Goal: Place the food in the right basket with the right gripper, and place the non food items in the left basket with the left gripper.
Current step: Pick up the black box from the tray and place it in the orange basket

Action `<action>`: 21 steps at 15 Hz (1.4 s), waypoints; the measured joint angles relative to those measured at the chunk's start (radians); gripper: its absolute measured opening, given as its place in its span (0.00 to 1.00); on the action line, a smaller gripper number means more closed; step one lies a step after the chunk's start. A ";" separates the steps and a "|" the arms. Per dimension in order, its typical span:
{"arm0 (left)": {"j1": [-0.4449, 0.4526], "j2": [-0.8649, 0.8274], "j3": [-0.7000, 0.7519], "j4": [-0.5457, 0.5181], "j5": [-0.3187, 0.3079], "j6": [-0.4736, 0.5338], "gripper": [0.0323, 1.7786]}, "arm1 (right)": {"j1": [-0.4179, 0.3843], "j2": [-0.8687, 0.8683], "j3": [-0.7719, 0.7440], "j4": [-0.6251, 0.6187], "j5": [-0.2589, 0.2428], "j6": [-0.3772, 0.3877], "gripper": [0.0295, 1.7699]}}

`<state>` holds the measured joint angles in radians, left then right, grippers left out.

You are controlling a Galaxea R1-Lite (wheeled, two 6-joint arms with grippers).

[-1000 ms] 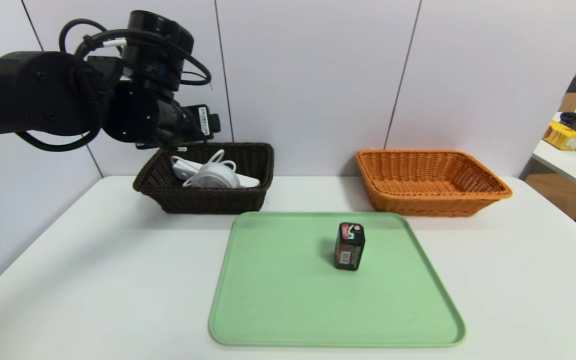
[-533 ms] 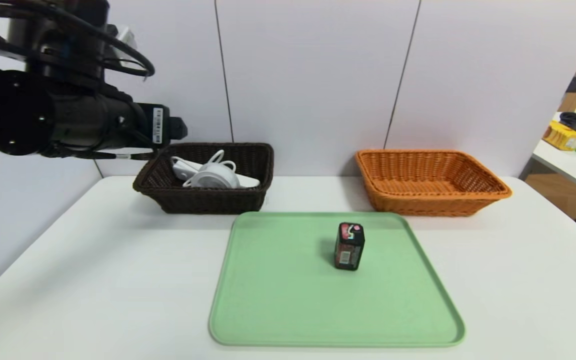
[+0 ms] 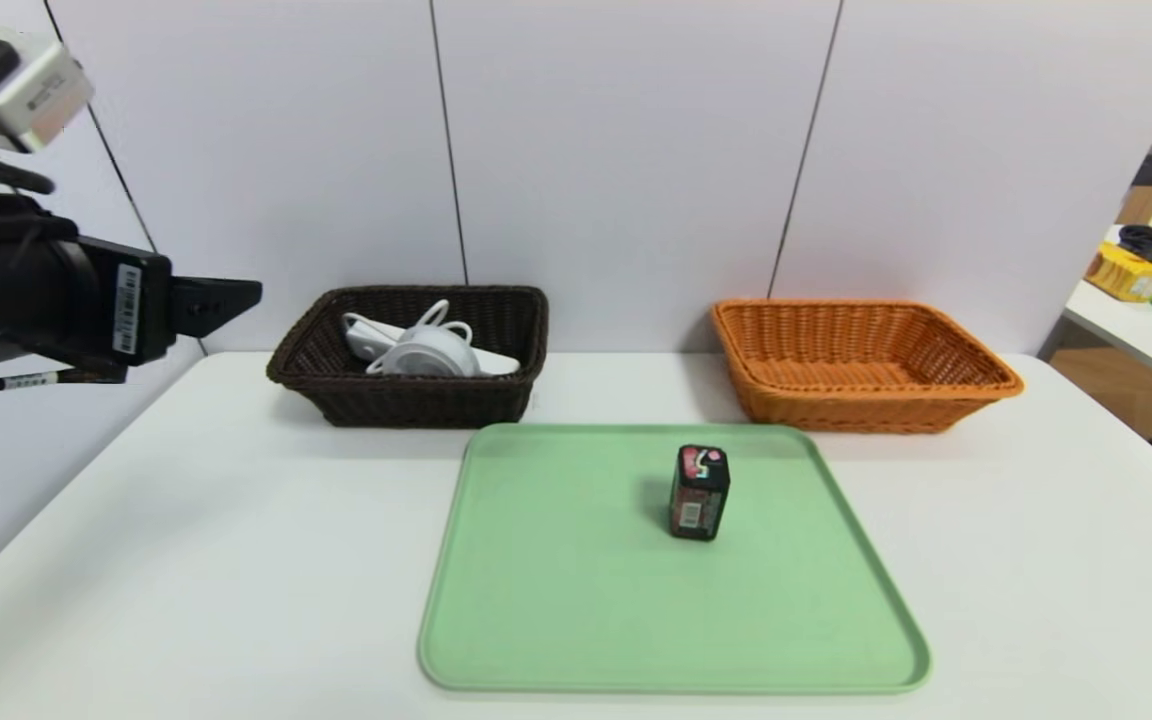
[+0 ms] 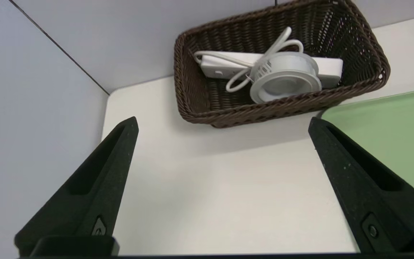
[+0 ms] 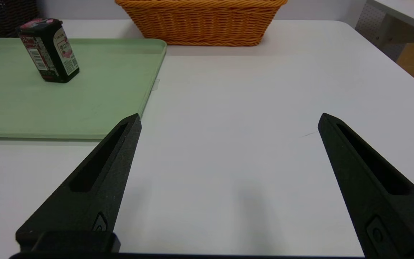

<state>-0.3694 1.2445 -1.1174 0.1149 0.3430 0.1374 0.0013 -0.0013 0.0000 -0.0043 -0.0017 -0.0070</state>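
The food, a small dark carton with red and pink art, stands upright on the green tray; the right wrist view shows this carton too. The white power strip and the round white tub lie in the dark brown left basket, where the left wrist view also has the tub. The orange right basket holds nothing. My left gripper is open and empty, raised left of the dark basket. My right gripper is open and empty over bare table, right of the tray.
A white table carries everything, with a pale wall close behind the baskets. A side table with yellow clutter stands at the far right. The orange basket sits beyond the right gripper.
My left arm has drawn back from above the dark basket toward the left edge of the head view, its jaws empty. The carton and both baskets have not moved.
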 joint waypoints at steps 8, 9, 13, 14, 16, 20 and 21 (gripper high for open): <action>0.156 -0.337 0.407 -0.264 -0.149 -0.001 0.95 | 0.000 0.000 0.000 0.000 0.000 0.000 0.96; 0.184 -0.397 0.456 -0.270 -0.183 0.000 0.95 | 0.000 0.000 0.000 0.000 0.000 0.000 0.96; 0.322 -0.654 0.639 -0.270 -0.349 0.000 0.95 | 0.000 0.000 0.000 0.000 0.000 0.000 0.96; 0.341 -0.717 0.686 -0.269 -0.366 0.001 0.95 | 0.000 0.000 0.000 0.000 0.000 0.000 0.96; 0.361 -0.826 0.771 -0.268 -0.380 0.004 0.95 | 0.000 0.000 0.000 0.000 0.000 0.000 0.96; 0.371 -1.030 0.915 -0.186 -0.381 0.006 0.95 | 0.000 0.000 0.000 0.000 0.000 0.000 0.96; 0.371 -1.077 0.941 -0.142 -0.381 0.006 0.95 | 0.000 0.000 0.000 0.000 0.000 0.000 0.96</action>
<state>0.0019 0.1679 -0.1768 -0.0268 -0.0383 0.1438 0.0013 -0.0013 0.0000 -0.0043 -0.0017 -0.0072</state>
